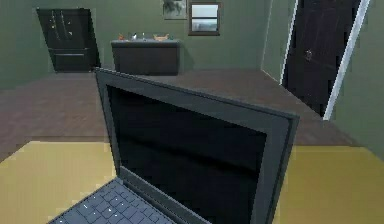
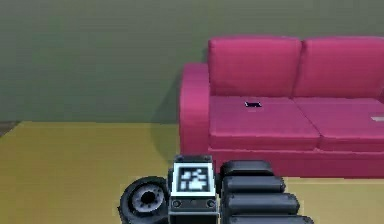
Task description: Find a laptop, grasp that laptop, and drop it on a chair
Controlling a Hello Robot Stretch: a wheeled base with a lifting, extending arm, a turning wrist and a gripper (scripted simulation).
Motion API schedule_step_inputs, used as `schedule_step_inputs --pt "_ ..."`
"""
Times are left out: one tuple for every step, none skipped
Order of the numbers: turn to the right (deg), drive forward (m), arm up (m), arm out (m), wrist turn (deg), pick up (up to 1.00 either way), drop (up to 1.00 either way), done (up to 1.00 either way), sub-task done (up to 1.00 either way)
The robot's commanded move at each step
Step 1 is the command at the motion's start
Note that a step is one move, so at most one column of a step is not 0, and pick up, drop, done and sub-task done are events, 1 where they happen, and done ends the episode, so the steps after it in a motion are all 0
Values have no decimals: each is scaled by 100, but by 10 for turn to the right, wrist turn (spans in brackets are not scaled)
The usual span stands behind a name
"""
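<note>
The laptop (image 1: pixel 190 150) is held up with its lid raised above a yellow floor (image 1: pixel 40 175), close in front of the forward camera; its dark screen faces that camera and is turned a little, so the hinge runs slantwise to the yellow floor's far edge; the grey keyboard reaches down to the forward view's bottom edge. The lid's top corner rises past the yellow floor's far edge in the picture, over a brown floor. Farther back stand a dark refrigerator (image 1: pixel 67 40) at the forward view's left, a dark counter (image 1: pixel 145 55) with small things on top, a window (image 1: pixel 204 17) and a framed picture (image 1: pixel 174 9) on the green wall, and a dark door (image 1: pixel 320 50) in a white frame at the right.

In the arm side view the arm (image 2: pixel 255 195) sits low at the bottom edge, just right of the middle, over the yellow floor; its dark ribbed segments lie packed close together; at its end is a white square with black marks (image 2: pixel 195 180), and left of that the gripper (image 2: pixel 145 200) shows as a dark rounded body. The fingers cannot be made out against it, but it holds the laptop. On the yellow floor stands a crimson sofa (image 2: pixel 290 110); a small dark thing (image 2: pixel 252 103) lies on its seat cushion.
</note>
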Motion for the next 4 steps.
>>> schedule_step_inputs --pt "450 0 0 0 0 0 0 0 0" --pt "450 0 0 0 0 0 0 0 0" --pt "90 0 0 0 0 0 0 0 0" --pt "30 0 0 0 0 0 0 0 0"
